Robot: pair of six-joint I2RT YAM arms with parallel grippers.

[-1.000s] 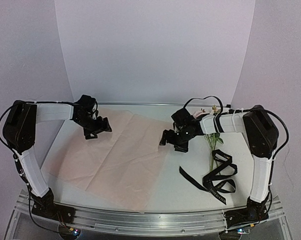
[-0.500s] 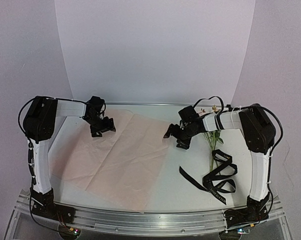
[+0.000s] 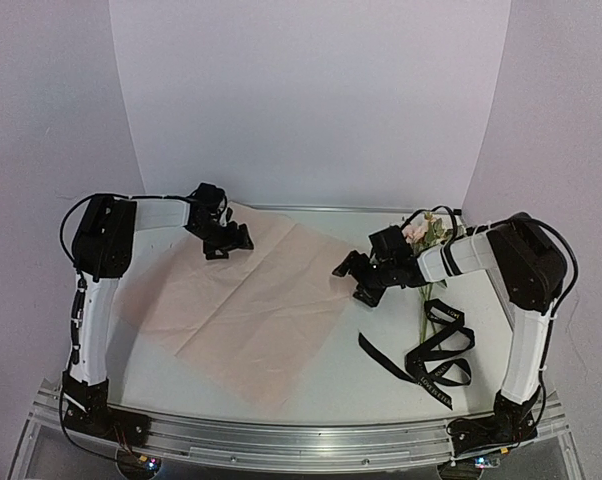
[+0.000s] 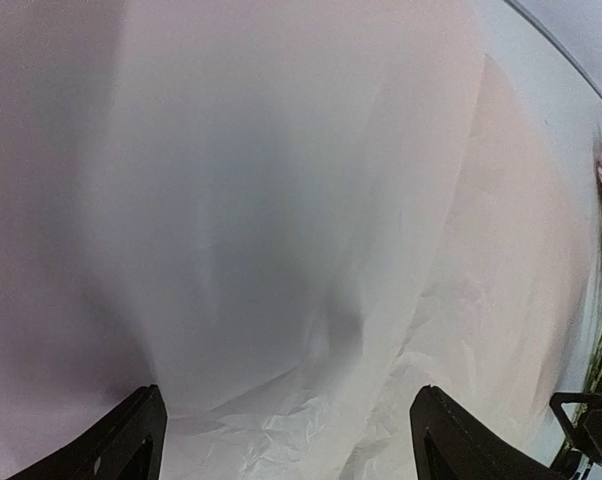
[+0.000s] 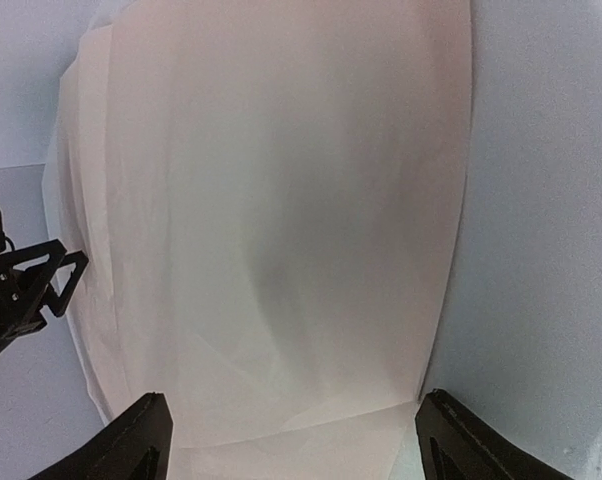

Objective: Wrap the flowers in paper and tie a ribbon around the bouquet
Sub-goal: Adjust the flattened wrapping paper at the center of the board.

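Note:
The pink paper [image 3: 251, 300] lies spread flat on the table. My left gripper [image 3: 231, 243] hovers open over its far left edge. In the left wrist view the crinkled paper [image 4: 311, 250] fills the space beyond the open left gripper [image 4: 291, 445]. My right gripper [image 3: 353, 280] stands open at the paper's right edge. In the right wrist view the paper's right edge lies between the wide jaws of the right gripper [image 5: 286, 445]. The flowers [image 3: 421, 232] lie behind the right wrist, stems toward me. The black ribbon [image 3: 436, 350] curls at the near right.
A white backdrop rises behind the table [image 3: 381, 380]. The metal rail [image 3: 301, 440] carrying both arm bases runs along the near edge. Bare table surface [image 5: 541, 250] shows right of the paper in the right wrist view.
The left gripper has swung right and farther back along the paper's far edge. The right gripper has drifted slightly right and nearer. The paper has shifted and turned a little.

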